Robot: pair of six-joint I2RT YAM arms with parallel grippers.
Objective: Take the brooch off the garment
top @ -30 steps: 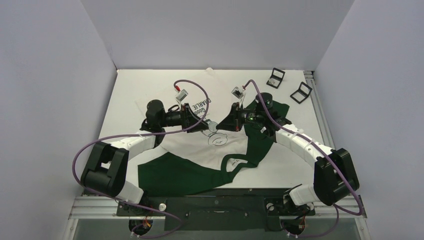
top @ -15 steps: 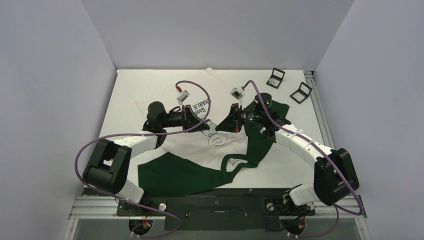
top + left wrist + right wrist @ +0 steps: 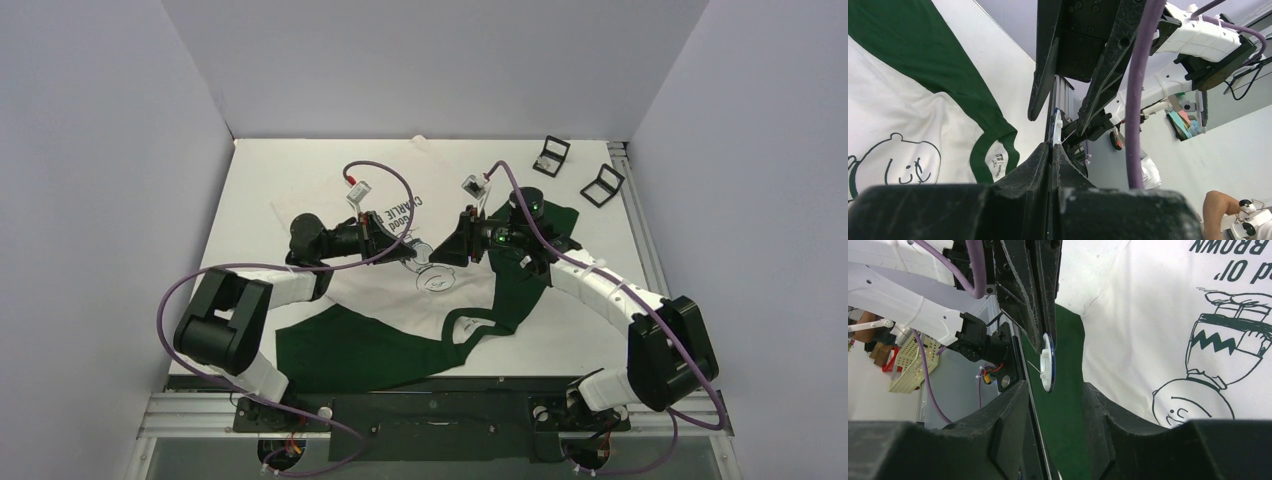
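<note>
Two wrist views: left gripper [image 3: 1053, 150] pinching brooch [image 3: 1047, 363], right gripper [image 3: 1054, 390] spread; overhead unclear.

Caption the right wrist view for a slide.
Left gripper pinches the white brooch inside the open right gripper, over the garment.

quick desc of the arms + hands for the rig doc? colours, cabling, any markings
Left arm and right arm: white link shells with boxy black joint housings. Left hand and right hand: black, with long tapered fingers that look scuffed. A purple cable loops along each arm to the wrist. Green light lit on the right wrist. No readable markings.
</note>
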